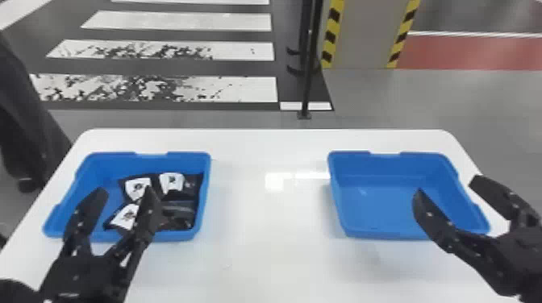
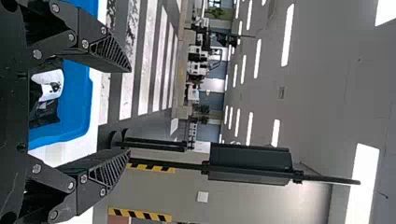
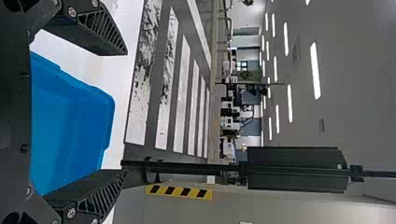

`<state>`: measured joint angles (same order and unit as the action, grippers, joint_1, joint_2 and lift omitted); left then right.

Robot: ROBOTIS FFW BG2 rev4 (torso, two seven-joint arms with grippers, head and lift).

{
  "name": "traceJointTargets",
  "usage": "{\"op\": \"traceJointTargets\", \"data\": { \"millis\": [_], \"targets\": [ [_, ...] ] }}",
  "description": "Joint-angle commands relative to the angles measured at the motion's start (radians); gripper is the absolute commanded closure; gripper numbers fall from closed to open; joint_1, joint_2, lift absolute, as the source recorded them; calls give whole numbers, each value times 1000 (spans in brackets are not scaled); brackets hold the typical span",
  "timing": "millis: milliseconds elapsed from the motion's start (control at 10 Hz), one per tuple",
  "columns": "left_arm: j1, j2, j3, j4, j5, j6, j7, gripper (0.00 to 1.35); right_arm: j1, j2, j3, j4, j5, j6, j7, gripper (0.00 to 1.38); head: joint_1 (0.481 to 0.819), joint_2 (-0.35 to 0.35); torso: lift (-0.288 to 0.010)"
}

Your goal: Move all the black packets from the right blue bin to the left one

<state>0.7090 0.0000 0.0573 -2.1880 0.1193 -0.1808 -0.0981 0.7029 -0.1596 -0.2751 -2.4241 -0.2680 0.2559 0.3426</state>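
Head view: nearest me, my left gripper [image 1: 124, 193] shows against the left blue bin [image 1: 96, 166], its two fingers spread well apart with nothing between them in my left wrist view. My right gripper [image 1: 447, 186] is at the right blue bin [image 1: 383, 211], one finger against the bin and one past its right side, also spread. The black packets [image 1: 189, 192], with white labels [image 1: 172, 182], lie bunched in the left bin's right half. Both bins sit on the white table [image 1: 266, 250]. Farther off, I see a black post [image 1: 308, 80] and floor stripes [image 1: 238, 88].
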Motion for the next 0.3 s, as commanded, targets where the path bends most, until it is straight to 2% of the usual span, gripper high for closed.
{"op": "traceJointTargets", "data": {
  "millis": [0, 200],
  "targets": [
    [0, -3, -3, 0, 0, 2, 0, 458, 1, 0, 0, -2, -1, -1, -1, 131, 695, -29, -140],
    [0, -3, -3, 0, 0, -3, 0, 458, 1, 0, 0, 0, -3, -1, -1, 133, 695, -31, -140]
  ]
}}
